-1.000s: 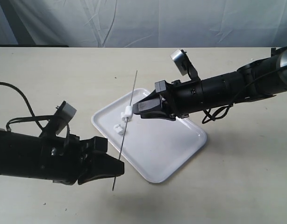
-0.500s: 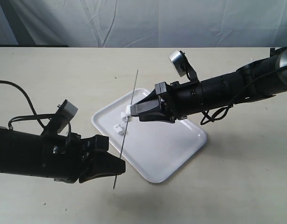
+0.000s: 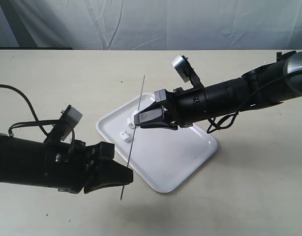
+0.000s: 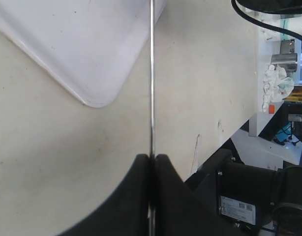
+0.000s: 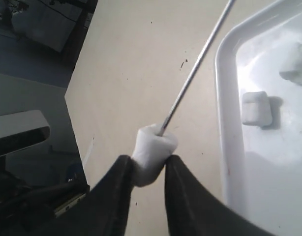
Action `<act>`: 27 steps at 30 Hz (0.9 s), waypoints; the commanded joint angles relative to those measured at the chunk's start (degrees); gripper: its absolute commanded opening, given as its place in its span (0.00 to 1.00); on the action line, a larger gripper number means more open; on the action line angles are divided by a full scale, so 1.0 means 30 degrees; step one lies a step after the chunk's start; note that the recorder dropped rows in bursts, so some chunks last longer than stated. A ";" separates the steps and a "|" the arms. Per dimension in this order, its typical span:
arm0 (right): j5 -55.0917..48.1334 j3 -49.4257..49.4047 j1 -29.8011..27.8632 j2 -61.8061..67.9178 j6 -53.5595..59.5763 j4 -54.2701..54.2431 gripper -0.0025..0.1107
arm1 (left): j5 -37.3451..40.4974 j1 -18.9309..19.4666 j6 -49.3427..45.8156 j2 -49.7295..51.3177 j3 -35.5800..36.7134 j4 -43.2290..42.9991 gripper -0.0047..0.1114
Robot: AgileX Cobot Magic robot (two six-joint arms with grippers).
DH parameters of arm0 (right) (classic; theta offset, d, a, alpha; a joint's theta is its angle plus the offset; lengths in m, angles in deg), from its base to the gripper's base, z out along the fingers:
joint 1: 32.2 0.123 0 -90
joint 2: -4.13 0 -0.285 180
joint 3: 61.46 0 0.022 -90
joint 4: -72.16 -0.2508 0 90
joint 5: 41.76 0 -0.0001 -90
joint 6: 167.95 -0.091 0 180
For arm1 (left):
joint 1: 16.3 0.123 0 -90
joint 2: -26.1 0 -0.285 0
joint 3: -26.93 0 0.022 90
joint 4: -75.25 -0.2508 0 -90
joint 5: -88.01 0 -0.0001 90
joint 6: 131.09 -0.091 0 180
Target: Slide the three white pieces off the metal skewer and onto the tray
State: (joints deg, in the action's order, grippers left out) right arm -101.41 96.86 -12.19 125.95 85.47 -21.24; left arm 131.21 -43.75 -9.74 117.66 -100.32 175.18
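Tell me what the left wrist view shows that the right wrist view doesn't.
Only the left wrist view: the left claw shut on the thin grey metal skewer. Only the right wrist view: the right claw pinching one small white marshmallow-like piece threaded on that skewer, plus two loose white pieces lying in the flat white plastic tray. Both: the skewer, part of the tray, and the tan tabletop.

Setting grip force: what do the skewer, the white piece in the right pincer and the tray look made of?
The skewer: thin grey metal, by its bright glint. The white piece: matte, soft, marshmallow-like; it looks squeezed in the right pincer. The tray: glossy white, probably plastic, by its sheen.
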 commanded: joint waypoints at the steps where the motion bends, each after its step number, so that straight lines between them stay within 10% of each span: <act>1: 0.0560 0.0063 0.0005 -0.0169 0.0207 -0.0367 0.23 | 0.0505 -0.0573 -0.0278 0.0052 0.0064 0.0007 0.04; 15: 0.1923 0.0063 0.0005 -0.0169 0.0513 -0.0806 0.23 | 0.0302 -0.3647 -0.0256 0.0052 0.1036 0.0007 0.04; 27: 0.4885 0.0063 0.0005 -0.0169 0.0648 -0.1203 0.23 | 0.0246 -0.3825 0.0275 -0.1649 0.2832 0.0007 0.04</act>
State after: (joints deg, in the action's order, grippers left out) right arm -89.46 96.86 -12.14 125.95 86.51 -23.04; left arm 129.82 -54.50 -8.98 114.30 -92.81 175.77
